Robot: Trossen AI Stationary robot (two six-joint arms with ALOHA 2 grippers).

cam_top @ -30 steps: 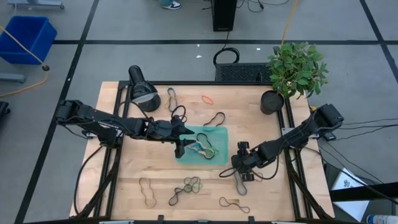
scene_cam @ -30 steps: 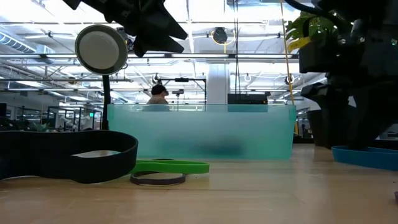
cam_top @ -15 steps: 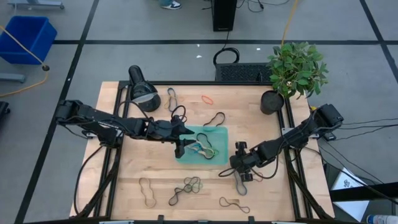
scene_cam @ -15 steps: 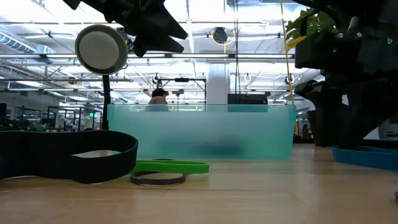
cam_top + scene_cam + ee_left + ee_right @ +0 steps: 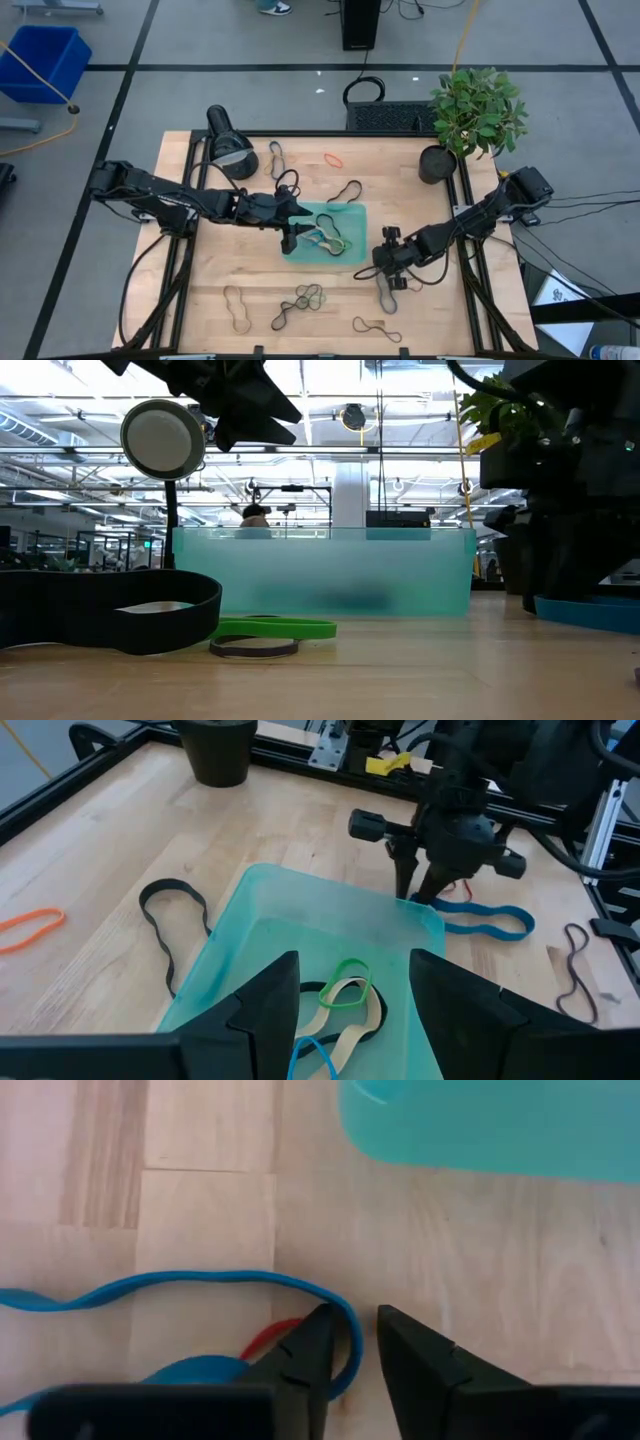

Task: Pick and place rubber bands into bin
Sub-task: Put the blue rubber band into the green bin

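Wooden table (image 5: pixel 250 275) on a grey floor, open workshop behind. At far left, a blue crate (image 5: pixel 40 58) on the floor. Left gripper (image 5: pixel 290 238) hovering over the bin's left edge, fingers (image 5: pixel 262 1010) spread, nothing between them. Teal bin (image 5: pixel 350 218) mid-table, holding green, tan and blue rubber bands (image 5: pixel 345 999); others loose around it. Right gripper (image 5: pixel 350 1342) down on the wood just right of the bin, fingers narrowed around a blue band (image 5: pixel 180 1285), a red band (image 5: pixel 268 1336) beside it. Potted plant (image 5: pixel 478 108) at the far right corner.
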